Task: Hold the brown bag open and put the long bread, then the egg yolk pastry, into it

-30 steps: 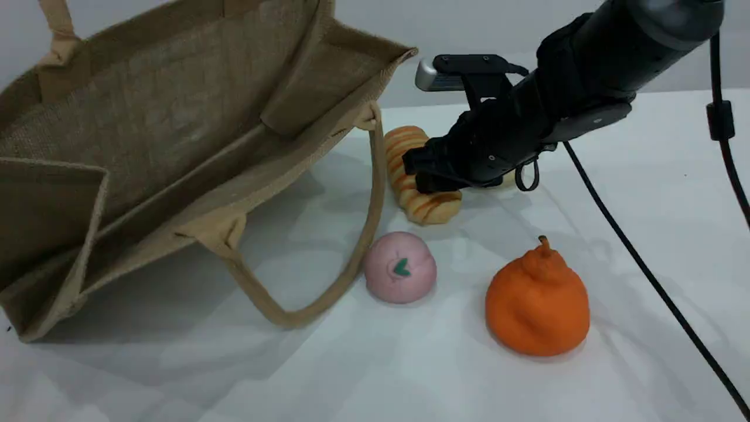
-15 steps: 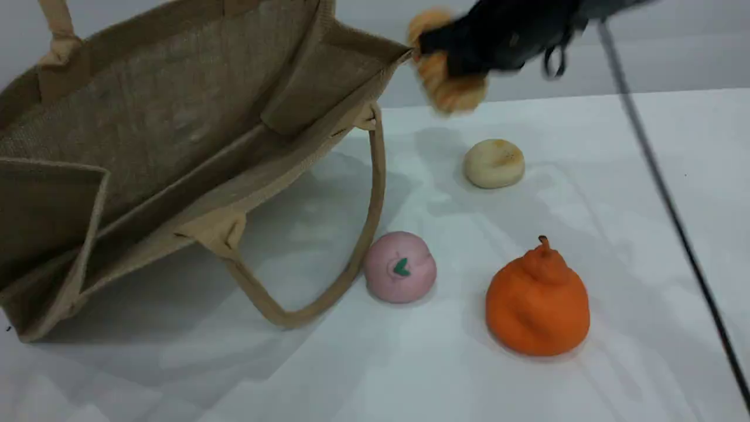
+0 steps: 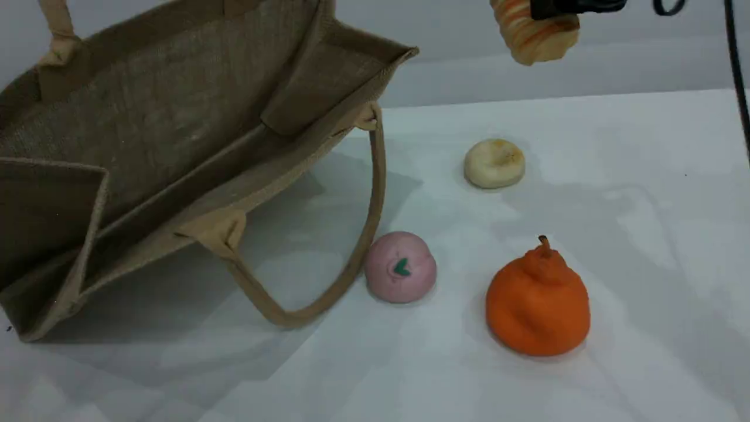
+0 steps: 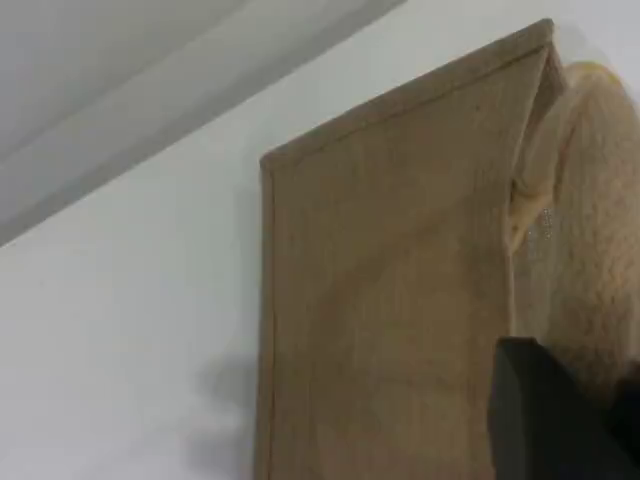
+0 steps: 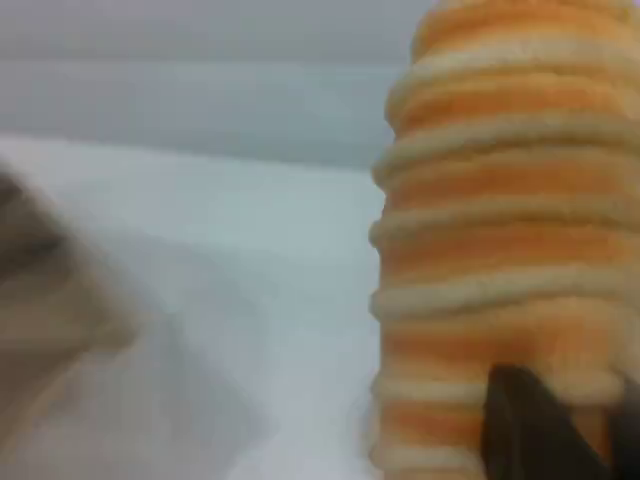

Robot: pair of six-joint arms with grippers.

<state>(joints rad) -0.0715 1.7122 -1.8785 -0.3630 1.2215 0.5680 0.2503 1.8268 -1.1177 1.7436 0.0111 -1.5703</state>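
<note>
The brown bag (image 3: 176, 117) stands tilted with its mouth open at the left of the scene view. Its far handle (image 3: 57, 29) runs up out of the picture. In the left wrist view the bag's wall (image 4: 390, 280) fills the middle, and the beige handle (image 4: 590, 220) lies against my left fingertip (image 4: 545, 415), which is shut on it. High at the top edge hangs the striped long bread (image 3: 536, 32), off the table, with my right gripper (image 3: 565, 7) shut on it. Up close, the long bread (image 5: 500, 230) shows above a dark fingertip (image 5: 540, 430). The egg yolk pastry (image 3: 494, 163) lies on the table below it.
A pink ball with a green mark (image 3: 401, 266) rests against the bag's near loop handle (image 3: 304, 313), which droops onto the white table (image 3: 644, 205). An orange pear-shaped fruit (image 3: 537, 302) stands at front right. A black cable (image 3: 739, 76) hangs at the right edge.
My right gripper closed on the long bread and lifted it off the table, up and to the right. That uncovered the egg yolk pastry. The bag has not moved.
</note>
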